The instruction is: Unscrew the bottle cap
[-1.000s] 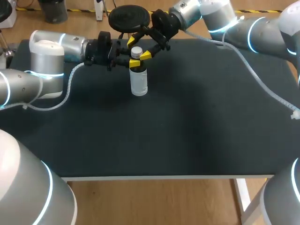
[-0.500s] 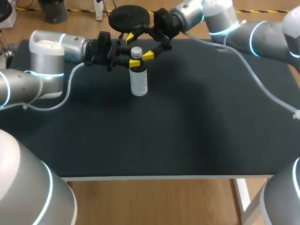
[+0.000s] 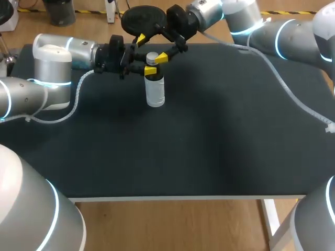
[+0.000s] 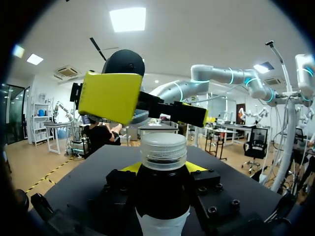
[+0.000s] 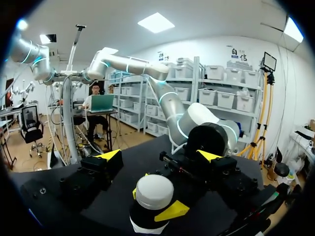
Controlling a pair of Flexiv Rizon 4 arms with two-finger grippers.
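A small clear bottle (image 3: 155,92) with a pale screw cap (image 3: 152,57) stands upright on the black table near its far edge. My left gripper (image 3: 148,67) comes in level from the left and is shut on the bottle's neck just under the cap; its yellow fingertips (image 4: 131,167) press both sides of the dark neck (image 4: 162,194). My right gripper (image 3: 151,47) hangs open just behind and above the cap. Its wide-spread yellow fingertips (image 5: 109,155) stand clear of the cap (image 5: 154,191) on both sides. From the left wrist, the right gripper (image 4: 152,105) sits over the cap (image 4: 163,150).
The black tabletop (image 3: 209,136) stretches wide toward the front and right of the bottle. A white cable (image 3: 293,99) from my right arm trails over the table's far right part.
My right gripper has spread its fingers wider and drawn slightly up and back from the cap. The left gripper and the bottle have stayed put.
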